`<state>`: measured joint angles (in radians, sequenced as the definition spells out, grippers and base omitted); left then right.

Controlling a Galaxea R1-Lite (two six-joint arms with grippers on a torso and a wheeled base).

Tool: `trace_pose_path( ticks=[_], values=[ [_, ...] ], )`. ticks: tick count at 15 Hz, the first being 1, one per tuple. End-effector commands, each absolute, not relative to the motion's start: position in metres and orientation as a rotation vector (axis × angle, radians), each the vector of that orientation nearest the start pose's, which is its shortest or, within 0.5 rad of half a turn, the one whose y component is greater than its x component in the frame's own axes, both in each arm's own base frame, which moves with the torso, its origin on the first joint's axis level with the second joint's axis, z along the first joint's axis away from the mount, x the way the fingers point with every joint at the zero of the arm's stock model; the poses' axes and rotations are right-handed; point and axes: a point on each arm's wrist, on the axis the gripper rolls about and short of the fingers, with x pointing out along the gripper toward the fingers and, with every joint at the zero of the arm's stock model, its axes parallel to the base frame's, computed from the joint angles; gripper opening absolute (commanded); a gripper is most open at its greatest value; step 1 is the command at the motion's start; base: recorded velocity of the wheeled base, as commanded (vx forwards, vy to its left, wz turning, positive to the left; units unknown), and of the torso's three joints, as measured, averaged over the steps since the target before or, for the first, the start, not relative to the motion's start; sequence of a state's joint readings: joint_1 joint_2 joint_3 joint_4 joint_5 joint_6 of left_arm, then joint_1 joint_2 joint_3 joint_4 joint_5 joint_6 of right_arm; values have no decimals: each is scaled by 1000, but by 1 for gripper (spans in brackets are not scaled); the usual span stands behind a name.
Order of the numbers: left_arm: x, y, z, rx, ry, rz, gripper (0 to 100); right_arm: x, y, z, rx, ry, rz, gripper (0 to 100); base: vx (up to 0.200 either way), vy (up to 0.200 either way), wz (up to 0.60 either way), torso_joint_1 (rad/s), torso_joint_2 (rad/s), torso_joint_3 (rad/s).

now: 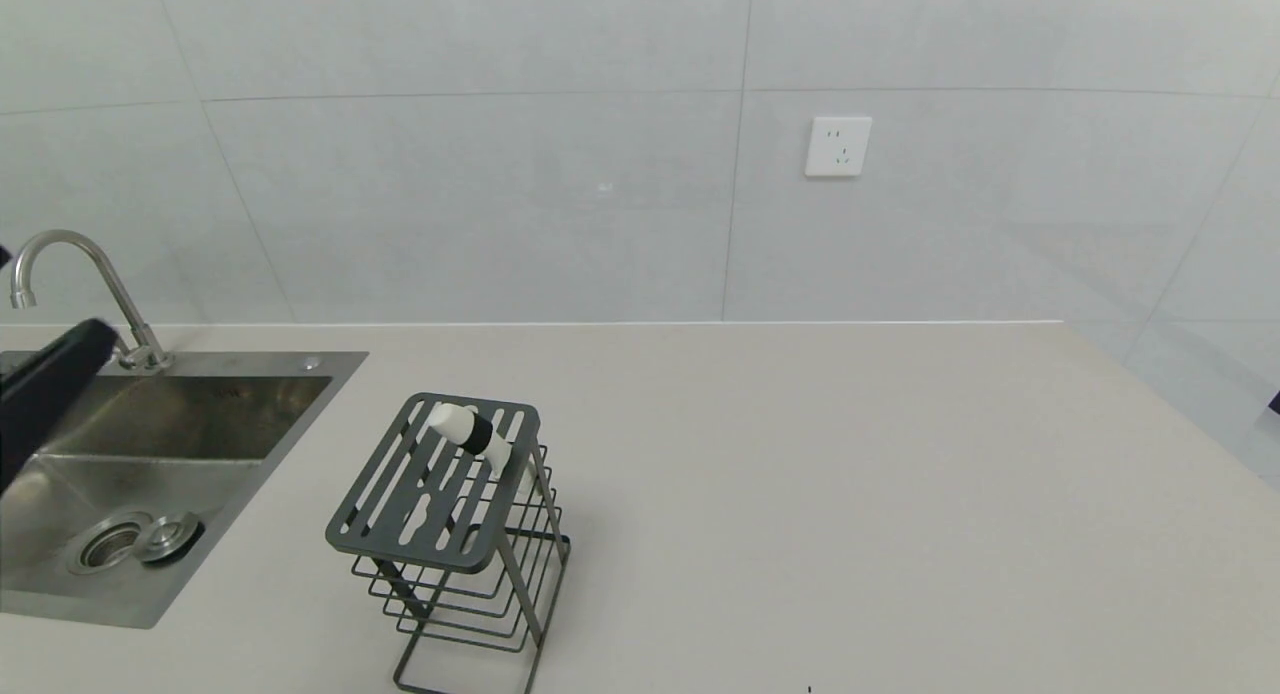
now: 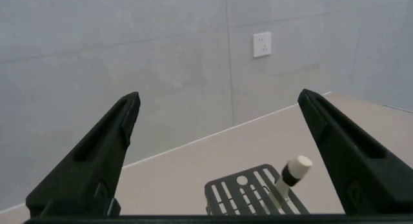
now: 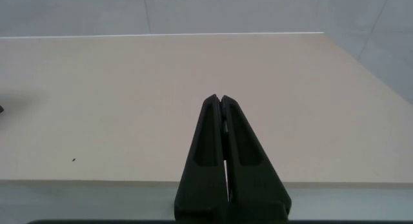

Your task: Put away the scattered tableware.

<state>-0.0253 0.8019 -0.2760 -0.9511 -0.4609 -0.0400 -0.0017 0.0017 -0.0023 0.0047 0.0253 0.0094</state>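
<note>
Head view: a white-handled utensil [image 1: 468,432] with a black band round its grip stands slotted into the top plate of a dark wire rack [image 1: 440,494], its handle leaning toward 10 o'clock and its working end hidden below the plate (what kind of utensil it is cannot be told). It occupies the plate's 1 o'clock corner. The rack stands on a pale counter [image 1: 800,474], at about 7 o'clock from the counter's middle.

At the rack's 9 o'clock, a steel sink [image 1: 150,444] is set into the counter, with a strainer [image 1: 105,544] and a loose stopper [image 1: 170,534] touching side by side on its floor. A curved faucet [image 1: 70,274] rises at the sink's 12 o'clock edge. The dark left arm [image 1: 40,394] hangs over the basin at the frame's 9 o'clock edge.

From the left wrist, the left gripper [image 2: 218,98] has its two black fingers spread wide with nothing between them; beyond it lie the rack [image 2: 245,192] and the utensil's handle [image 2: 293,172], well apart from the fingers.

From the right wrist, the right gripper [image 3: 221,101] has its fingers pressed together, empty, above bare counter.

A wall socket [image 1: 838,146] sits on the grey tiled wall [image 1: 500,174] at the rack's 1 o'clock.
</note>
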Motion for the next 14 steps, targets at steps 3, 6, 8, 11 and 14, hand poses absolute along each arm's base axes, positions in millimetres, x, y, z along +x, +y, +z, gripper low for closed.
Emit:
trace_pose_path(
  ticks=[3,6,8,11,14],
  values=[
    [-9,-10,198,89,-580,-494,100,-23,1,76,9,5,25,0,0,0,0,0,0,0],
    [-29,-10,172,93,-570,-479,100,-23,1,76,9,6,25,0,0,0,0,0,0,0],
    [-38,-10,136,90,-526,-483,100,-23,1,76,9,5,25,0,0,0,0,0,0,0],
    [-32,-8,113,91,-383,-347,100,-23,1,76,9,5,25,0,0,0,0,0,0,0],
    [-24,-5,90,180,-161,-225,100,-23,1,76,9,5,25,0,0,0,0,0,0,0]
  ],
)
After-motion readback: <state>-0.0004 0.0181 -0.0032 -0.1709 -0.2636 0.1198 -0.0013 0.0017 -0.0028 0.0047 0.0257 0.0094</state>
